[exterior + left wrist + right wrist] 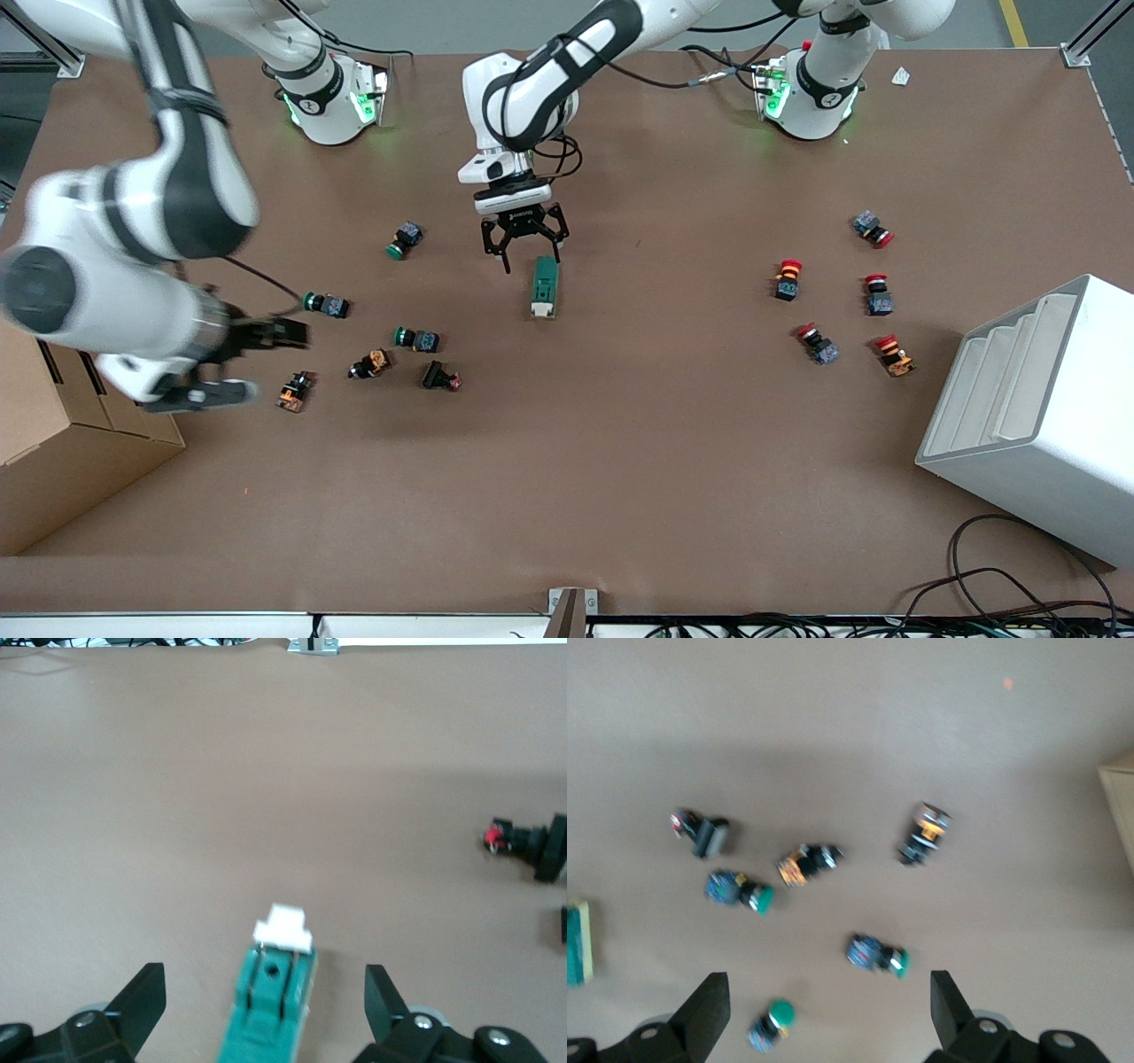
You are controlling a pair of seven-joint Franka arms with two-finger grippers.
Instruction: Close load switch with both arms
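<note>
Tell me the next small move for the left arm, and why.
Probably move the left end effector away from the load switch, toward the right of the front view. Its fingers are open and straddle the switch's green end, not touching. The right end effector, also open, hangs over the push-buttons toward its end.

Both arms [532, 80] are glossy white shells with broad black bands at the joints, and their rounded bases [332, 97] glow green. Loose black cables loop along the links and around the wrists. Each ends in a black two-finger gripper [523, 252] with angular fingers [142, 1001] and silver screws [86, 1020] at the knuckles.
</note>
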